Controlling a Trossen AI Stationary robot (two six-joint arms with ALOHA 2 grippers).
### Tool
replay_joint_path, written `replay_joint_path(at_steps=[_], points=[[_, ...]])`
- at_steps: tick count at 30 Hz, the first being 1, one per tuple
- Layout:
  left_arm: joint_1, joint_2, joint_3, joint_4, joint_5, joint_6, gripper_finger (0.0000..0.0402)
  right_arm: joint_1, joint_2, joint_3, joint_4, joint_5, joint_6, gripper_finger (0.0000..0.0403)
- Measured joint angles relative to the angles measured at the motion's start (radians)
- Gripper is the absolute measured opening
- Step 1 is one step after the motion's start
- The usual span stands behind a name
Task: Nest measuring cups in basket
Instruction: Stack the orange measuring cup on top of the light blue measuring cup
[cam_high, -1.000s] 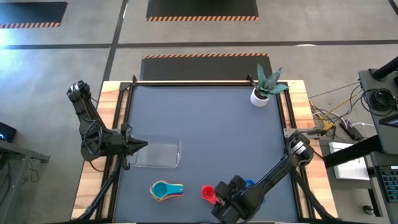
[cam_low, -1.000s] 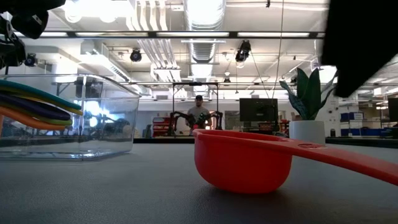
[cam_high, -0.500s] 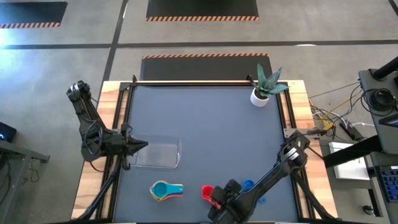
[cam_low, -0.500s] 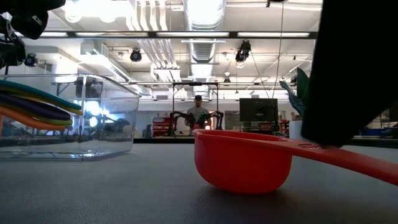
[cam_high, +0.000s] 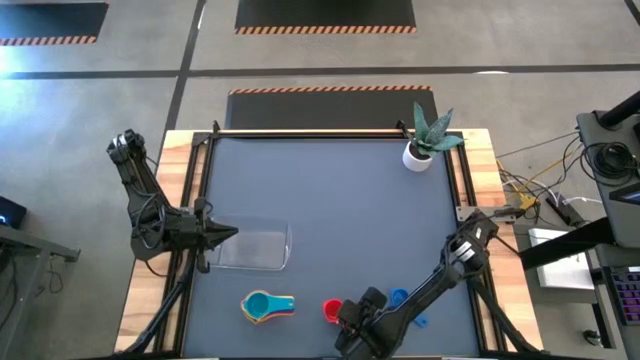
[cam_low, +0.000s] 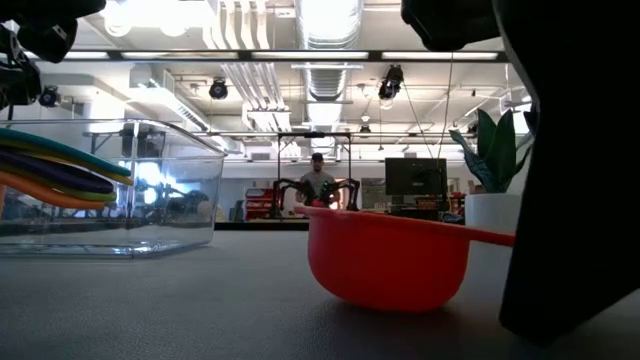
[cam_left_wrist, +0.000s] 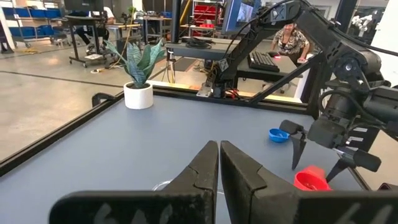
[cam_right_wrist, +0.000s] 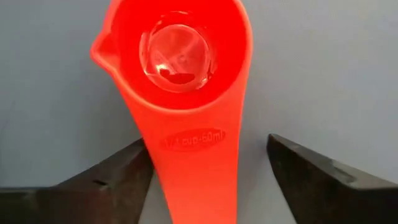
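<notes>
A red measuring cup (cam_right_wrist: 180, 56) sits upright on the dark table near its front edge, handle pointing at my right gripper (cam_right_wrist: 208, 146). That gripper is open and slants down over the cup (cam_high: 332, 311), one finger on each side of the handle. A blue cup (cam_high: 400, 297) lies just to the right. Several more cups (cam_high: 268, 305) lie nested on the table to the left. The clear basket (cam_high: 262, 250) stands behind them. My left gripper (cam_high: 230, 235) is shut and level at the basket's left end. My right gripper straddles the red cup's flat handle (cam_right_wrist: 193, 155) from above, fingers lying across it. One finger (cam_right_wrist: 118, 177) is right at the handle's side; whether it touches I cannot tell. The other finger (cam_right_wrist: 311, 174) stands clear. The cup rests on the table.
A white pot with a spiky green plant (cam_high: 425, 140) stands at the far right corner. Wooden rails (cam_high: 480, 160) edge the table. The middle and far part of the table top (cam_high: 330, 200) is bare. A person sits in the room beyond the table.
My right gripper has come down toward the red cup and a little toward the table's near edge, so that its fingers now stand low beside the handle. The left arm has kept still.
</notes>
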Motion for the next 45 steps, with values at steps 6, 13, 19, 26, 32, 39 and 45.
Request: replay_joint_path(at_steps=[6, 13, 19, 26, 32, 39, 45], points=[[0.000, 0.005, 0.000, 0.000, 0.000, 0.003, 0.0000, -0.005, -0.013, -0.001, -0.013, -0.017, -0.052, 0.0183], [0.000, 0.019, 0.000, 0.000, 0.001, -0.010, 0.0000, -0.029, -0.021, 0.061, -0.011, -0.014, -0.144, 0.0051], [0.000, 0.038, 0.000, 0.000, 0.003, -0.036, 0.0000, -0.052, -0.021, 0.110, -0.015, 0.014, -0.230, 0.0010], [0.000, 0.061, 0.000, 0.000, 0.005, -0.055, 0.0000, -0.073, -0.021, 0.152, -0.016, 0.094, -0.304, 0.0009], [0.000, 0.060, 0.000, 0.000, 0.006, -0.081, 0.0000, -0.076, -0.021, 0.224, 0.026, 0.324, -0.472, 0.0009], [0.000, 0.059, 0.003, 0.003, 0.006, -0.080, 0.0000, -0.090, 0.003, 0.226, 0.449, 0.490, -1.033, 0.0009], [0.000, 0.060, 0.004, 0.003, 0.012, -0.080, 0.0000, -0.125, 0.075, 0.246, 0.586, 0.523, -1.268, 0.0009]])
